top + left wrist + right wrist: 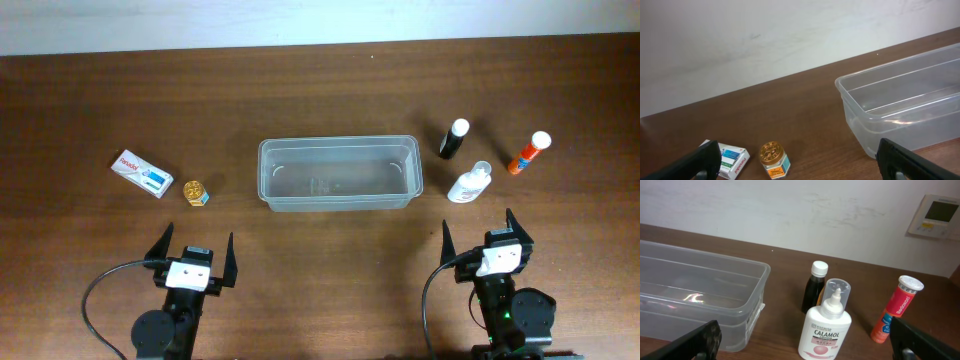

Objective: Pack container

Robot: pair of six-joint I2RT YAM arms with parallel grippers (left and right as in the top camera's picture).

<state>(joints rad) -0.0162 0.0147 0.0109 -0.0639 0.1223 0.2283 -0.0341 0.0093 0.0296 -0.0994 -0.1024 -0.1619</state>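
light even and soft in all three views, no hard hotspots. overhead bright; wall (300, 20) strip at top near washed out, table (320, 100) dark but readable. i see only short, faint shadows hugging small items. container (700, 311) catches thin white glare streaks on floor and rim in both wrist views. lotion bottle (826, 330) label sharp, i read it fine. fingers (690, 342) at bottom corners dark, soft-edged, slightly out of focus. small items in overhead low on detail.

Clear rect. plastic container (340, 201) at ctr of brown wooden tabletop (320, 90). At 9: white flat box (140, 173), small gold-lidded jar (196, 192). At 3: black white-capped bottle (454, 139), white lotion bottle (469, 184), orange white-capped tube (528, 153).
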